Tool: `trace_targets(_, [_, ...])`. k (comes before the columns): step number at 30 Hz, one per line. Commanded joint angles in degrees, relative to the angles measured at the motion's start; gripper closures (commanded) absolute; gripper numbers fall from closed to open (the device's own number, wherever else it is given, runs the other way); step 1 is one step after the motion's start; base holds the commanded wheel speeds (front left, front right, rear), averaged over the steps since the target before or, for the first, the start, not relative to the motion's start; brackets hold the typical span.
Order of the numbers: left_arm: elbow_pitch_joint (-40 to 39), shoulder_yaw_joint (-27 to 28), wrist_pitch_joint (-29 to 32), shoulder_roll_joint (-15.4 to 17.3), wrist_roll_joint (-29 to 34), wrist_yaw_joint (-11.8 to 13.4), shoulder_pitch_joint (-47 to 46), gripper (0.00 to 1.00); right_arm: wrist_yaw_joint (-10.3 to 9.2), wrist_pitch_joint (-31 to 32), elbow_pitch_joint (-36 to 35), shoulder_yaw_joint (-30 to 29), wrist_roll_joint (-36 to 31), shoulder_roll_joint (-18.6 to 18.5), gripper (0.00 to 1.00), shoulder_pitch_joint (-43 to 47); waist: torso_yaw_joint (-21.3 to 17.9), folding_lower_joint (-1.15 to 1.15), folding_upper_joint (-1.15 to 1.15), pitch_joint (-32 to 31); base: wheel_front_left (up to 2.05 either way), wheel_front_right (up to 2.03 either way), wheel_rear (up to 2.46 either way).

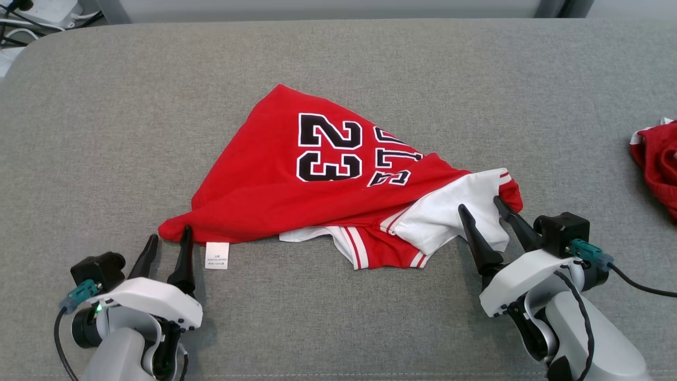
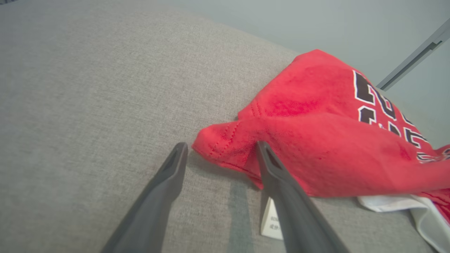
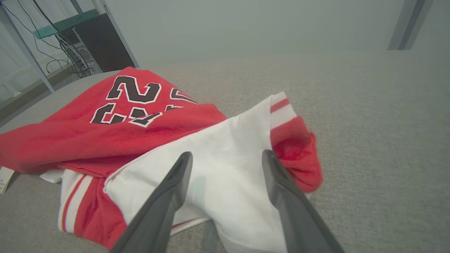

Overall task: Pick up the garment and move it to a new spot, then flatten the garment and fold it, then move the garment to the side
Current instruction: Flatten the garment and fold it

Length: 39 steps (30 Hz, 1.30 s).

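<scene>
Head view: red jersey rumpled mid-desk, a gripper at each near end

From where I stand, the garment (image 1: 296,196) lies in a crumpled wedge near the middle of the grey cloth-covered desk (image 1: 106,132), its black "23" (image 1: 329,147) facing up and a white sleeve (image 1: 449,211) folded out at its right end. A white care label (image 1: 217,255) pokes out from the near hem.

The left gripper (image 1: 170,233) sits low at the jersey's left corner, jaws apart. In the left wrist view, that red stitched corner (image 2: 218,144) lies between the two dark fingers, unclamped. The right gripper (image 1: 479,203) hangs over the white sleeve, jaws also apart, both fingers (image 3: 277,175) above the white cloth with nothing pinched.

Another red garment (image 1: 658,159) lies at the desk's far right edge, well apart.
</scene>
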Motion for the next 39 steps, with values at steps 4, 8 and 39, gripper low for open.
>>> trace_targets(4, [-0.38, 3.25, -0.76, 1.12, 0.98, -0.66, -2.99, 0.0, 0.18, -0.78, -1.51, 0.43, 0.11, 0.08, 0.0, -0.5, -0.35, 0.0, 0.0, 0.46, 0.0, 0.0, 0.0])
trace_targets(8, [0.18, 4.78, -0.76, 0.35, 0.68, -1.35, -3.38, 0.0, 0.18, -0.78, -1.58, 0.27, -0.02, 0.18, 0.0, -0.56, -0.52, 0.0, 0.0, 0.68, 0.0, 0.0, 0.0])
trace_targets(39, [3.82, -0.29, -0.59, -0.53, -20.61, -2.98, -4.59, 0.0, 0.18, -0.78, -1.56, 0.03, -0.65, 0.53, 0.0, -0.76, -0.37, 0.0, 0.0, 0.85, 0.0, 0.0, 0.0])
